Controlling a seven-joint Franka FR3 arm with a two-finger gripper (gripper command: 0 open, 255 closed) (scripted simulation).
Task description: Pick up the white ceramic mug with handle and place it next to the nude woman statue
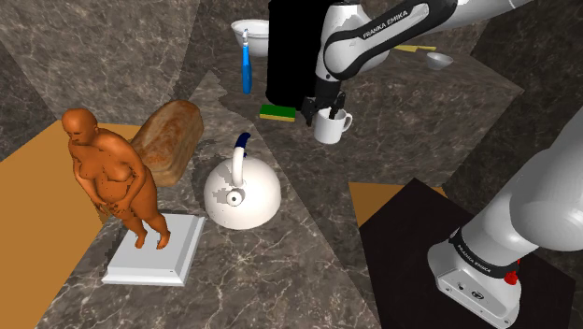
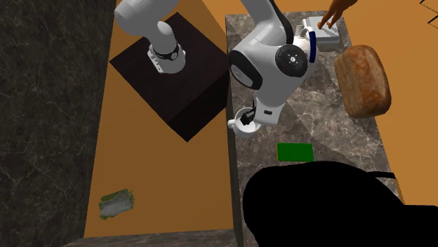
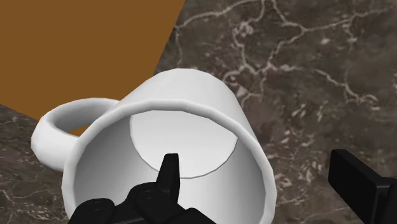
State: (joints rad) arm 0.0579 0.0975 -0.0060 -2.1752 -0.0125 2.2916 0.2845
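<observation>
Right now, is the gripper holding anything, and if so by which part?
Nothing is held yet. The open gripper straddles the white mug at its rim opposite the handle: one finger inside, the other outside and clear of the wall.

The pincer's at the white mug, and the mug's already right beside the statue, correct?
No. The pincer is at the mug, but the mug stands far from the statue, with the kettle between them. The shoulder view shows it.
</observation>
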